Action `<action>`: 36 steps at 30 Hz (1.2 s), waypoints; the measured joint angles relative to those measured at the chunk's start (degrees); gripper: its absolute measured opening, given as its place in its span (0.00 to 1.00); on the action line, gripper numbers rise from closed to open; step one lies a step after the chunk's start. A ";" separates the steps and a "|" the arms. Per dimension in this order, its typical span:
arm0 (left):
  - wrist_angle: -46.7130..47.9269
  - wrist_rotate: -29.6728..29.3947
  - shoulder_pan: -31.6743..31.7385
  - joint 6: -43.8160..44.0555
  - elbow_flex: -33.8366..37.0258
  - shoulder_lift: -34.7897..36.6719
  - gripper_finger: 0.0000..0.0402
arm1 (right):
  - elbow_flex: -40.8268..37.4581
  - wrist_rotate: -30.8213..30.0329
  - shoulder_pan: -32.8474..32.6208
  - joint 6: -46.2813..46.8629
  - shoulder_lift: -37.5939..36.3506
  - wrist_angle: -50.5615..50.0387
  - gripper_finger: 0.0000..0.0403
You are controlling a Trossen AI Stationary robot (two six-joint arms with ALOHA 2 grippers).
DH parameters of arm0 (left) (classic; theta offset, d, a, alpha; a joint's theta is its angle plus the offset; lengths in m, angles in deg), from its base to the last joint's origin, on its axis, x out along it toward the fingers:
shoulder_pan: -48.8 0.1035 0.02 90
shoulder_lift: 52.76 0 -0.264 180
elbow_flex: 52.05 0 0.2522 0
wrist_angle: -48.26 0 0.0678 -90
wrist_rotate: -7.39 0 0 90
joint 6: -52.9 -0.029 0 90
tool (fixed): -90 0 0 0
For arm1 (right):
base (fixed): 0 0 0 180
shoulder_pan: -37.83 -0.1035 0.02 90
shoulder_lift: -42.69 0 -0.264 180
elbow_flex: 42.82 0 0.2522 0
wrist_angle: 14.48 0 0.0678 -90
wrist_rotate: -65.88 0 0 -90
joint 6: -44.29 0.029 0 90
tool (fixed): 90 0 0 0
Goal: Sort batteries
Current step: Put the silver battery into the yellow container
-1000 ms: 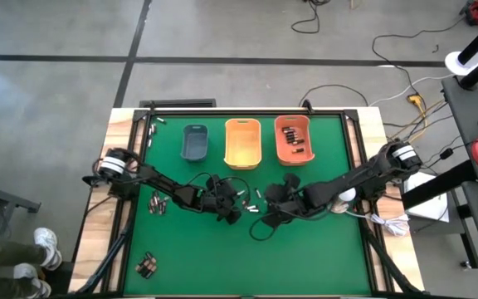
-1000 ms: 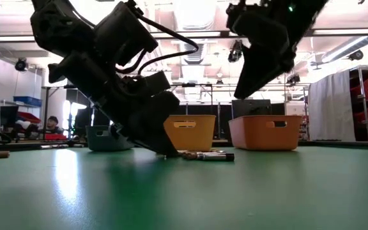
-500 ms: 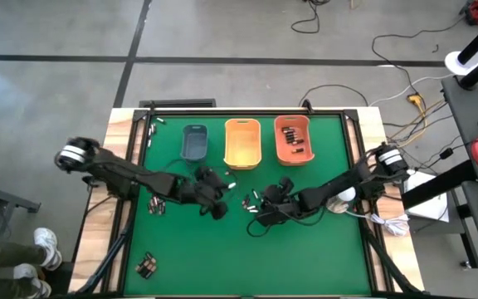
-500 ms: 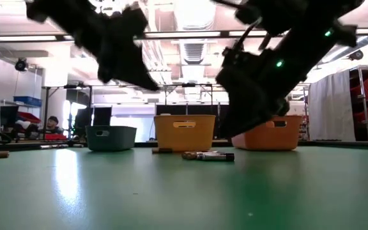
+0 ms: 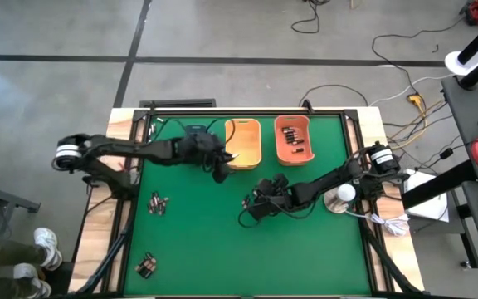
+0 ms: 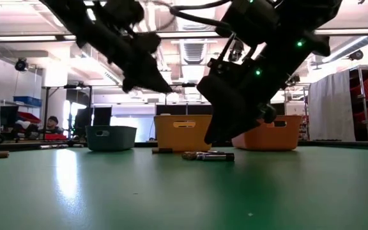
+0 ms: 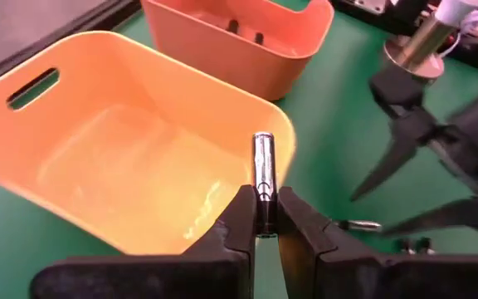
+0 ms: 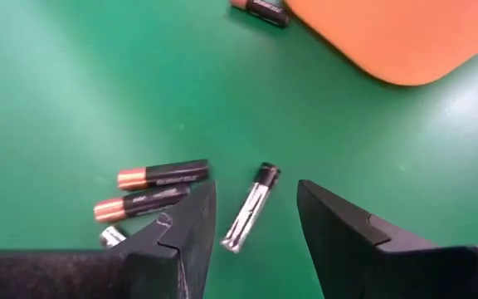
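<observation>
High view: the left gripper [image 5: 220, 172] hovers at the yellow-orange plastic bin's [image 5: 242, 143] near corner.

Left wrist view: its jaws pinch a slim silvery battery [image 7: 262, 170] upright; it should clear the rim before releasing.

Right wrist view: the right gripper [image 8: 254, 218], partly open, straddles a black-and-silver battery [image 8: 251, 206] on the green table mat [image 8: 73, 100]; it should descend centred.

We see two dark jointed arms, matte black links, our left hand [image 7: 264, 228] with flat tapered black fingers, our right hand [image 8: 254, 218] alike, looping black cables, white-banded shoulder joints, small green lights.
</observation>
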 joint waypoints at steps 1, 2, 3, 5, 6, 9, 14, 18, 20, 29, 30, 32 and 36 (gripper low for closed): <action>-0.08 1.39 1.36 -0.66 0.01 -1.13 0.03 | 0.02 0.34 -0.02 0.23 0.00 -0.10 0.41; -0.66 2.54 2.66 -1.24 0.02 -2.37 0.03 | 0.08 0.86 -0.02 0.46 0.00 -0.12 0.41; -1.80 3.15 3.70 -1.86 0.02 -3.77 0.03 | 0.09 1.26 -0.02 0.53 0.00 -0.03 0.41; -2.65 3.82 5.32 -2.88 0.02 -5.99 0.03 | 0.18 1.46 -0.05 0.84 0.00 -0.24 0.41; -3.56 3.85 5.86 -3.38 0.03 -7.16 0.03 | 0.24 1.55 -0.15 1.15 -0.02 -0.38 0.41; -5.90 4.17 6.93 -4.13 0.02 -9.98 0.04 | 0.61 2.64 -0.15 2.00 -0.02 -0.55 0.41; -10.66 4.36 7.66 -4.94 0.00 -13.03 0.06 | 1.56 4.41 -0.15 2.62 -0.11 -0.48 0.41; -9.65 4.85 7.82 -6.99 -1.70 -14.75 0.06 | 2.90 4.65 -0.15 4.23 -0.11 -1.49 0.41; -7.03 6.03 8.18 -9.30 -4.00 -15.80 0.06 | 4.45 5.30 -0.15 4.69 -0.11 -4.12 0.41; 11.07 7.27 10.16 -20.14 -21.04 -27.82 0.06 | 14.95 6.09 -0.38 4.32 -0.22 -24.06 0.41; 12.90 6.92 10.32 -20.63 -22.68 -29.22 0.06 | 16.04 6.07 -0.46 4.39 -0.26 -26.12 0.41; 16.12 7.47 10.52 -21.20 -25.65 -31.82 0.07 | 18.20 6.07 -0.80 4.79 -0.33 -29.07 0.41; 19.19 7.60 10.52 -21.94 -29.67 -34.42 0.08 | 21.82 6.10 -1.42 5.42 -0.35 -33.38 0.41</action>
